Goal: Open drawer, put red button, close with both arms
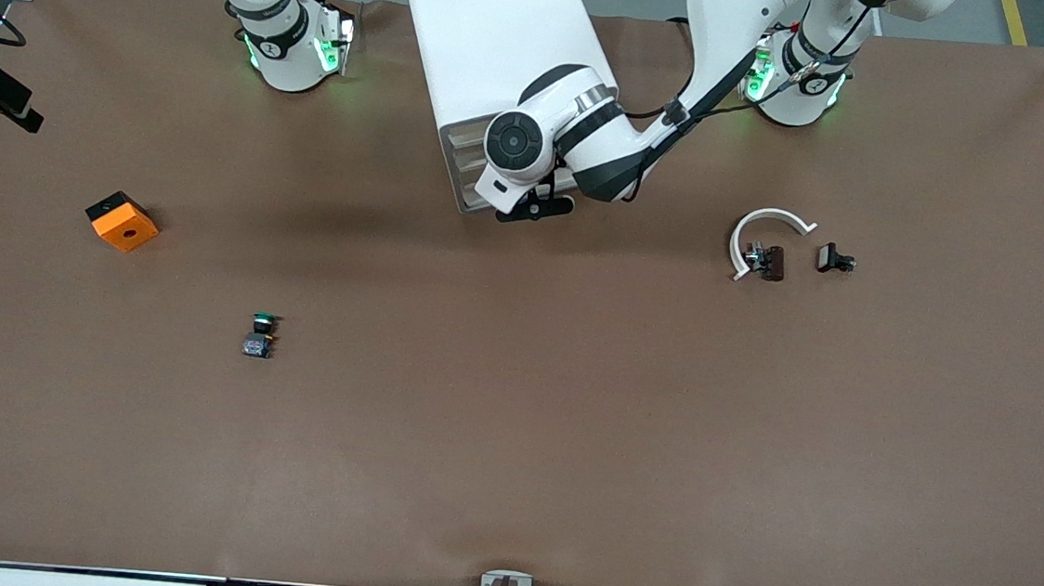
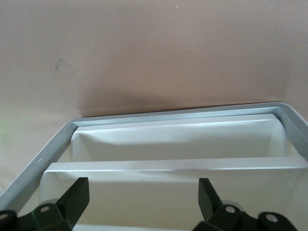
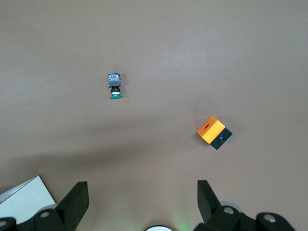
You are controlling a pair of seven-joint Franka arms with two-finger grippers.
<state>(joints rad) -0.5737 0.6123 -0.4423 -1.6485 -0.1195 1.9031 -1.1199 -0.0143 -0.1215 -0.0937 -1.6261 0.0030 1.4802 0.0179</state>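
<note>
Brown table (image 1: 510, 441), white drawer (image 2: 178, 144) cream-fronted, empty.

glossy white arms (image 1: 689, 64), black joint bands, green-lit bases, black cables

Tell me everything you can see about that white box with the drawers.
The cabinet is a glossy white, plastic-looking box with rounded corners, standing between the two arm bases at a slight angle. Its front, framed in grey, faces the front camera and holds shallow white drawers with pale front edges. The left gripper hovers right at that front with its fingers open, not visibly touching a drawer. The drawers are all shut.
</note>
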